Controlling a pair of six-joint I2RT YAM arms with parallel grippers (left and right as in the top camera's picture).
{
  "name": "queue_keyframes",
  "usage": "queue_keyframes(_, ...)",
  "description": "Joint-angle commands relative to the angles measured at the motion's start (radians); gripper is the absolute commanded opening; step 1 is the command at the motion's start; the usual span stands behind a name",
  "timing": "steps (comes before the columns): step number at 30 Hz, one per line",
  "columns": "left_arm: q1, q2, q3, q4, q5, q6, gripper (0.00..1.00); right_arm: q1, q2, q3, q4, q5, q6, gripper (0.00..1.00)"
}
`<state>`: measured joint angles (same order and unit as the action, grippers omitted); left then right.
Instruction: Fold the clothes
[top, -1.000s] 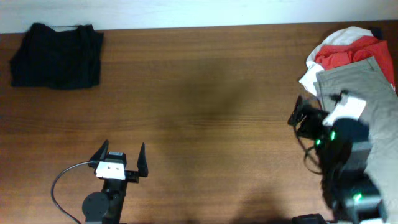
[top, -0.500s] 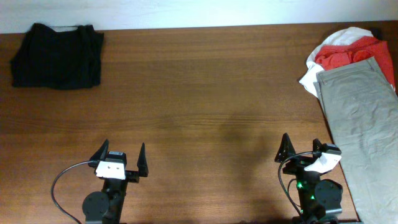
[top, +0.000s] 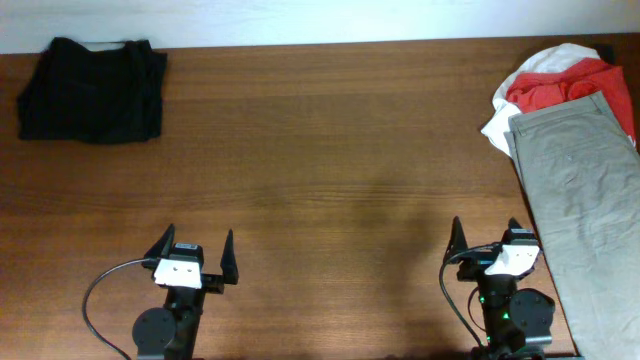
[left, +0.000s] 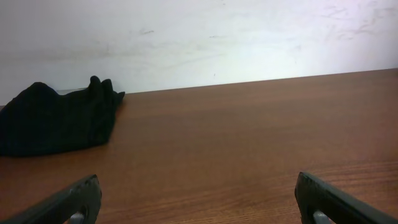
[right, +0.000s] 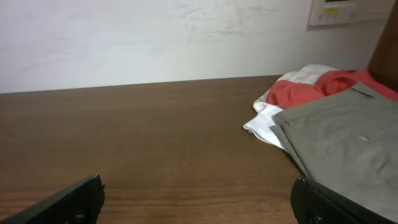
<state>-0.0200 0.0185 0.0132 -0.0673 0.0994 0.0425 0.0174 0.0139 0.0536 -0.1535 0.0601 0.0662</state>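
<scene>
A folded black garment (top: 92, 90) lies at the table's far left corner; it also shows in the left wrist view (left: 56, 121). Khaki-grey trousers (top: 585, 210) lie flat along the right edge, over red (top: 555, 88) and white (top: 545, 60) pieces; the right wrist view shows the trousers (right: 348, 143), red piece (right: 311, 87) and white piece (right: 264, 124). My left gripper (top: 197, 250) is open and empty at the front left (left: 196, 202). My right gripper (top: 487, 238) is open and empty at the front right, just left of the trousers (right: 196, 202).
The brown wooden table (top: 330, 160) spans the view, with a white wall (left: 199, 37) behind its far edge. A cable (top: 100, 290) loops beside the left arm's base.
My right arm has drawn back from the trousers pile to the front edge and now rests there with its gripper open. The left arm and the clothes have not moved.
</scene>
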Motion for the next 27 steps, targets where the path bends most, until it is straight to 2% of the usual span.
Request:
queue_keyframes(1, 0.004, -0.007, -0.005, -0.004, -0.003, 0.012, 0.99, -0.011, -0.011, -0.045, 0.067, -0.056, -0.072, 0.99)
queue_keyframes(3, 0.004, -0.007, -0.005, -0.004, -0.003, 0.012, 0.99, -0.011, -0.011, -0.048, 0.080, -0.134, -0.198, 0.99)
queue_keyframes(27, 0.004, -0.007, -0.005, -0.004, -0.003, 0.012, 0.99, -0.011, -0.011, -0.048, 0.084, -0.161, -0.171, 0.99)
